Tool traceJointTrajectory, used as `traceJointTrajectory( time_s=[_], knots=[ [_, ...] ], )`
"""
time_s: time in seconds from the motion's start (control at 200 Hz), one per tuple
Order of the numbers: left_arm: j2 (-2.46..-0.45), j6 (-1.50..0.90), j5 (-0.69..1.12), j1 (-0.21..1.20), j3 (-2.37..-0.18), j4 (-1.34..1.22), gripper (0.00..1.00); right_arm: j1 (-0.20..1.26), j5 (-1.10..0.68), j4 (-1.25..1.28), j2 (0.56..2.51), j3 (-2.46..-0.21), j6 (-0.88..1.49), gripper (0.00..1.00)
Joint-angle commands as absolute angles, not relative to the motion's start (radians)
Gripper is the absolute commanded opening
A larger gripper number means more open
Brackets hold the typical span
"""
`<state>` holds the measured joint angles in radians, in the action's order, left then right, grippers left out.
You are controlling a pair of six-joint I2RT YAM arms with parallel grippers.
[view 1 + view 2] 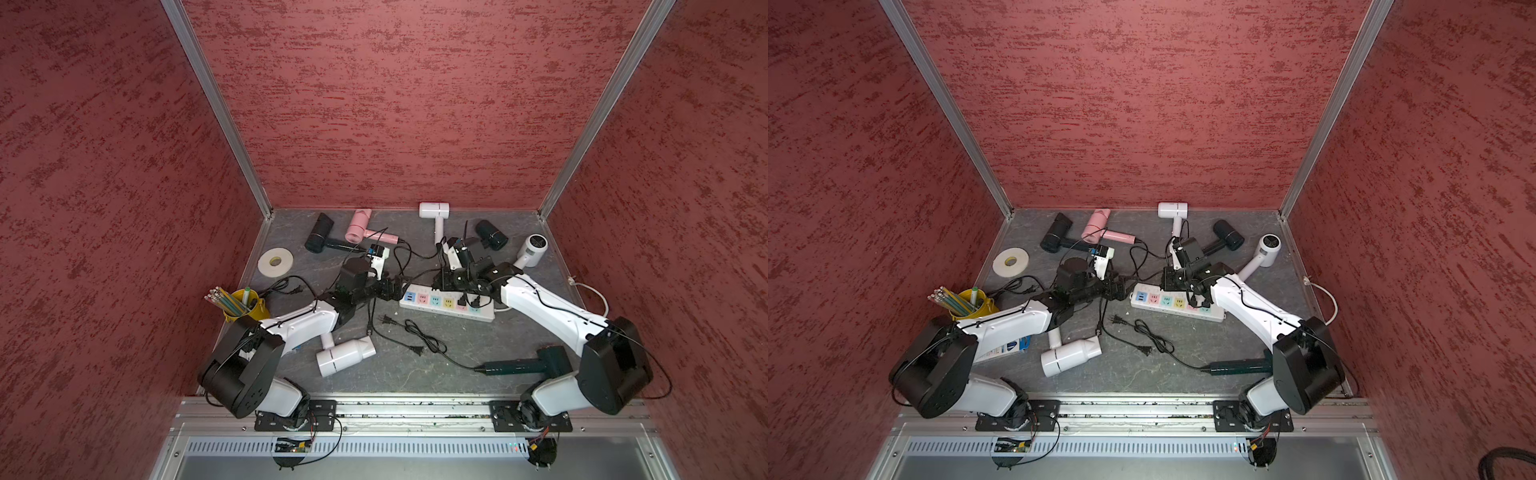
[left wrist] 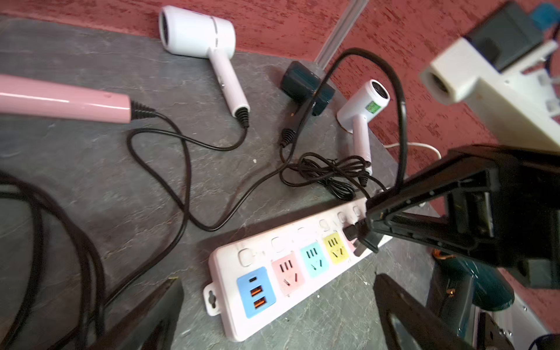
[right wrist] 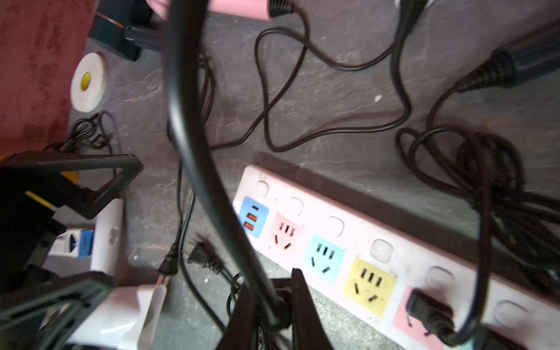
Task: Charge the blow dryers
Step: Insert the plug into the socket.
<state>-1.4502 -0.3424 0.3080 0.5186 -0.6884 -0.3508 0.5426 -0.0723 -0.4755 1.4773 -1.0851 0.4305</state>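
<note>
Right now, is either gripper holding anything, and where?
The right gripper holds a black power cord by its plug; the left gripper's jaws are open, empty.

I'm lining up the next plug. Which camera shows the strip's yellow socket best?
Left wrist: the yellow socket is sharp and unobstructed, slots clear. Right wrist shows it larger but blurred. In both top views it is tiny.

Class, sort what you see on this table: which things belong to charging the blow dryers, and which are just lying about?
Belong to the job: pink dryer, three white dryers, three dark dryers, their black cords (one clamped in the right pincer), power strip.

Just lying about: tape roll, yellow cup of pencils, small blue-and-white box.
</note>
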Motion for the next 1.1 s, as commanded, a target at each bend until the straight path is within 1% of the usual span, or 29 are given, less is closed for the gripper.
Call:
traceJointTrajectory(
  time_s=[0.0, 0.08, 0.145, 0.546, 0.701, 0.867, 1.097],
  knots=[
    [-1.443, -0.43, 0.348, 0.483, -0.671, -0.406, 1.0, 0.578, 0.225, -0.454, 1.461, -1.096, 0.465, 0.0],
    [-1.441, -0.441, 0.347, 0.47, -0.664, -0.41, 1.0, 0.607, 0.326, -0.465, 1.471, -1.103, 0.492, 0.0],
    [-1.439, -0.445, 0.341, 0.466, -0.666, -0.404, 1.0, 0.632, 0.371, -0.468, 1.487, -1.103, 0.522, 0.0],
    [-1.423, -0.442, 0.315, 0.465, -0.664, -0.382, 1.0, 0.704, 0.417, -0.362, 1.515, -0.962, 0.759, 0.0],
    [-1.422, -0.443, 0.316, 0.466, -0.666, -0.38, 1.0, 0.735, 0.477, -0.376, 1.522, -0.934, 0.825, 0.0],
    [-1.427, -0.445, 0.317, 0.465, -0.667, -0.386, 1.0, 0.761, 0.518, -0.388, 1.527, -0.906, 0.863, 0.0],
    [-1.439, -0.444, 0.324, 0.466, -0.666, -0.395, 1.0, 0.77, 0.584, -0.356, 1.514, -0.869, 0.846, 0.0]
  ],
)
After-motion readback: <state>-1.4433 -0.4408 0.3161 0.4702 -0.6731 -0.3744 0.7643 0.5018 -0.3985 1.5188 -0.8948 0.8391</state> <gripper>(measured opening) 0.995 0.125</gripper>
